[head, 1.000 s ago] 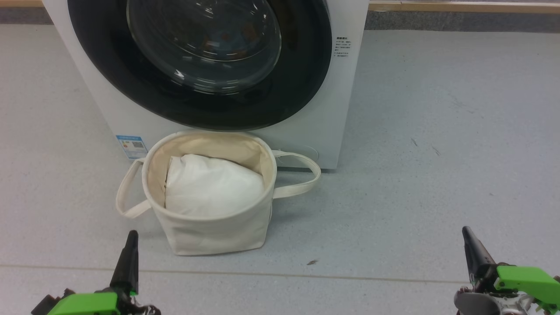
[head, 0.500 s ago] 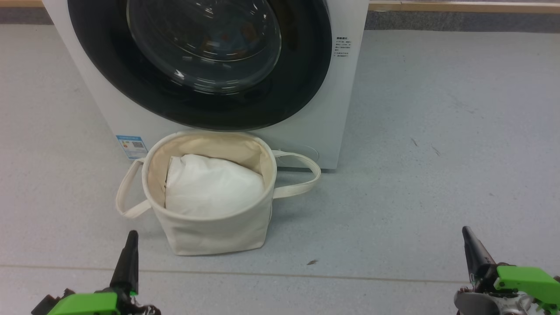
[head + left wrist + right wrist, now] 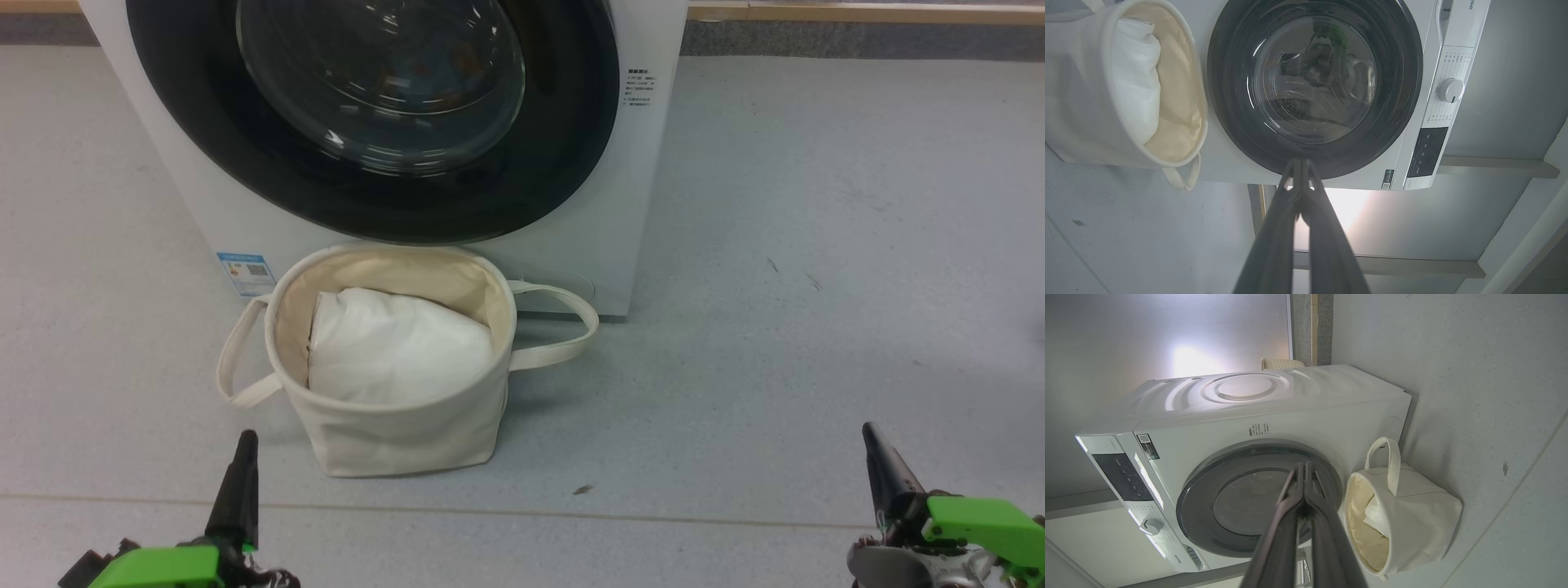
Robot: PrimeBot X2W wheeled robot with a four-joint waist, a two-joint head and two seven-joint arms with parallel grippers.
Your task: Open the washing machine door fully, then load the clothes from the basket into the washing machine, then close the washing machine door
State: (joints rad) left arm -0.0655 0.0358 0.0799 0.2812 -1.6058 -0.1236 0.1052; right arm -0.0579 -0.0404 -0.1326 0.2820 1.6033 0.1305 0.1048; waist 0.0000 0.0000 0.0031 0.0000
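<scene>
Door (image 3: 375, 163) lying shut, glossy black, glass dome glinting. Cream basket (image 3: 392, 437) standing just before washer (image 3: 645, 204), holding white bundle (image 3: 392, 347). Left claw (image 3: 243, 445) and right claw (image 3: 872, 437) hovering clenched, empty.

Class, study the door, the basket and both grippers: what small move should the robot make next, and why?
Probably reaching a gripper toward the door to start opening it: the washing machine door looks shut, no clothes seem to lie behind its glass, the basket holds just a white bundle, and the left gripper and right gripper are shut, empty.
</scene>
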